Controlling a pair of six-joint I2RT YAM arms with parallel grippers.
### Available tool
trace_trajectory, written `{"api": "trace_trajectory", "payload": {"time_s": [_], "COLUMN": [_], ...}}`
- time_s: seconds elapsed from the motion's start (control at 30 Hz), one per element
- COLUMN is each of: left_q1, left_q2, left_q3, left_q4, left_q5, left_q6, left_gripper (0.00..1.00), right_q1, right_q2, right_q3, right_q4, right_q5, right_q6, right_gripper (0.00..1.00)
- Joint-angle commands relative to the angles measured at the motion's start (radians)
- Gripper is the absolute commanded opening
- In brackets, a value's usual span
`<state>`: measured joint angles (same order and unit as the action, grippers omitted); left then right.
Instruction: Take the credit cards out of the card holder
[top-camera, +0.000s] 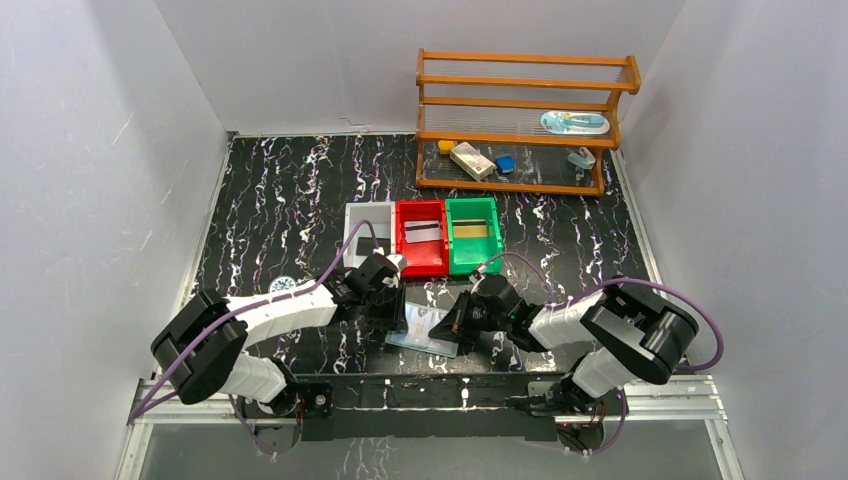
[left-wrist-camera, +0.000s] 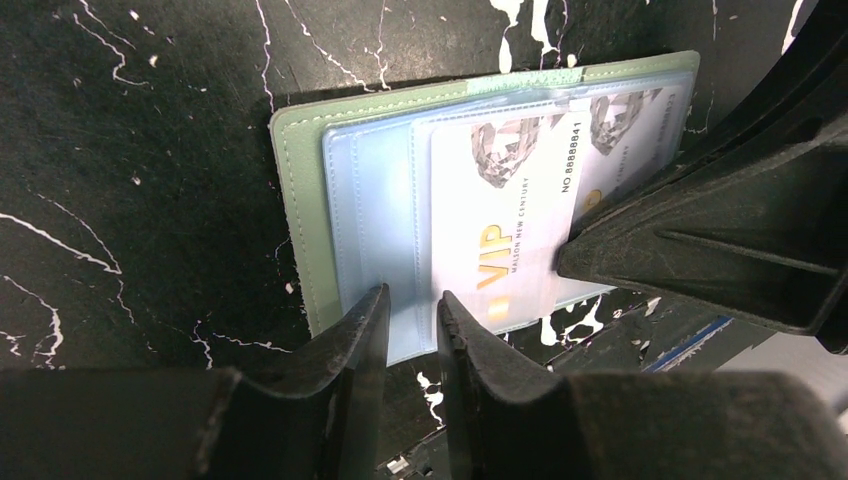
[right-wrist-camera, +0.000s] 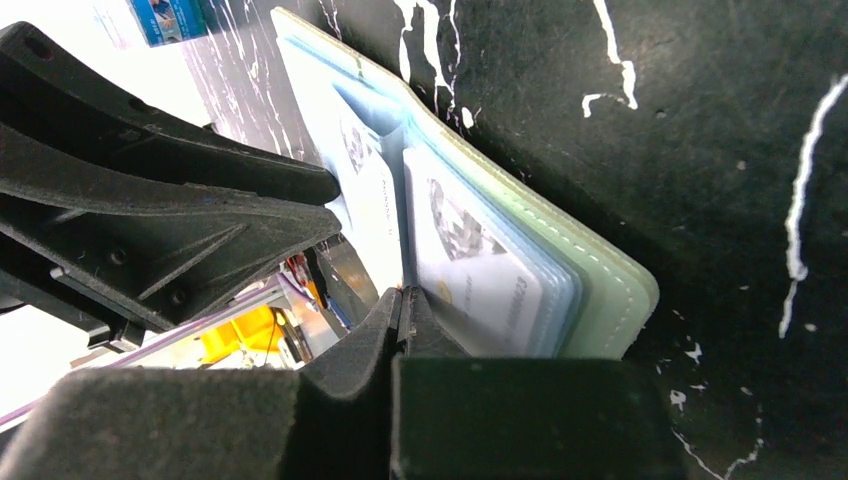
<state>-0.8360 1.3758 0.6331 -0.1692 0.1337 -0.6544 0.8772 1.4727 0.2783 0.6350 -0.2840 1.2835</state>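
Two robot arms met over the card holder (top-camera: 424, 336), which lay open on the near middle of a black marbled table (top-camera: 280, 200), between the two grippers. The holder was grey-green with clear bluish pockets facing up.

Left gripper (left-wrist-camera: 412, 300): its fingers stood only a narrow gap apart, hovering at the near edge of a clear pocket, with nothing clamped between them.

Right gripper (right-wrist-camera: 402, 302): its fingers were pressed tight together on the edge of a pale card (left-wrist-camera: 500, 220) printed with gold "VIP" lettering. This card sat at the middle of the holder, and in the right wrist view it stood up from the pockets. A second pale card (left-wrist-camera: 632, 125) lay flat inside a pocket just to the right of it.

Three bins stood side by side just beyond the holder: a white bin (top-camera: 351, 228), a red bin (top-camera: 421, 268) and a green bin (top-camera: 473, 267). A silver-grey card (top-camera: 423, 232) lay in the red one and a gold card (top-camera: 474, 230) in the green one. A wooden rack (top-camera: 520, 85) stood at the far right.
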Motion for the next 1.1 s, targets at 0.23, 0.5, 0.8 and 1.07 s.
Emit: {"api": "trace_trajectory", "payload": {"time_s": [0.23,0.5,0.8,1.07], "left_q1": [0.002,-0.001,-0.011,-0.022], "left_q2": [-0.066,0.058,0.130,0.087], "left_q3": [0.075,0.180,0.229,0.243], "left_q4": [-0.165,-0.269,-0.271,-0.264], "left_q5": [-0.129,-0.216,-0.189,-0.188], "left_q6": [0.087,0.173,0.205,0.195], "left_gripper": [0.39,0.47,0.51,0.57], "right_q1": [-0.006,-0.004,-0.005,-0.004], "right_q2": [0.081,0.086,0.086,0.086], "right_q3": [0.019,0.029,0.036,0.041], "right_q4": [0.048,0.049,0.048,0.048], "right_q5": [0.001,-0.004,-0.009,-0.011], "right_q6": [0.023,0.020,0.017,0.016], "right_gripper": [0.05,0.05,0.05,0.05]}}
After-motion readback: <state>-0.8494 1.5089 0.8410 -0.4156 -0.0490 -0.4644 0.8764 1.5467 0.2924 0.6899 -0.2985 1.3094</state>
